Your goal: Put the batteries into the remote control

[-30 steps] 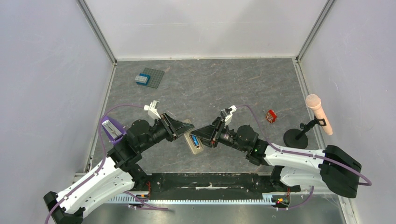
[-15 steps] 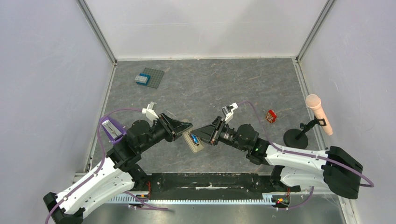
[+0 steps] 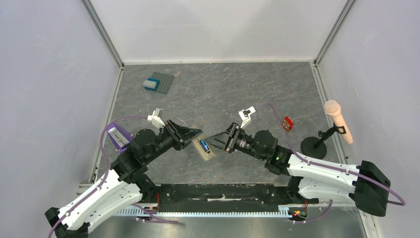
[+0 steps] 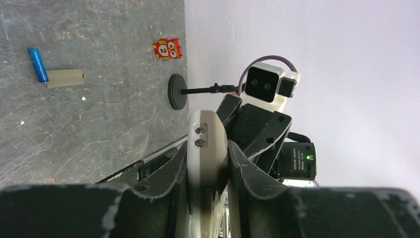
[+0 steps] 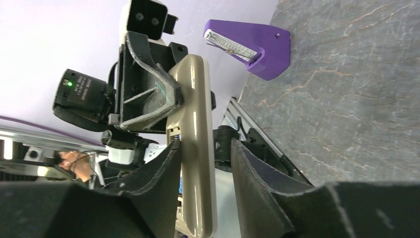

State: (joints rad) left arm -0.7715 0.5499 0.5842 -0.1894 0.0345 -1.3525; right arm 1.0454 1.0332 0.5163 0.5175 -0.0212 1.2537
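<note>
Between left fingers (image 4: 250, 174), beige remote control (image 4: 207, 148)

The small red owl figure (image 4: 167, 49) bears the number 2 on its belly, near the round black stand base (image 4: 177, 91).

The table (image 3: 237, 94) is grey, marbled with pale veins. The remote control (image 5: 195, 148) is glossy cream, and the fitted battery (image 3: 203, 145) in its back is blue like the loose battery (image 4: 38, 64), whose neighbouring cover (image 4: 64, 78) is beige. The owl figure (image 4: 167, 49) is red with white markings, the wedge (image 5: 257, 49) purple, the microphone (image 3: 338, 120) pale pink on a black stand (image 3: 312, 146), and the brick (image 3: 150, 84) blue on a grey studded plate (image 3: 166, 79).
</note>
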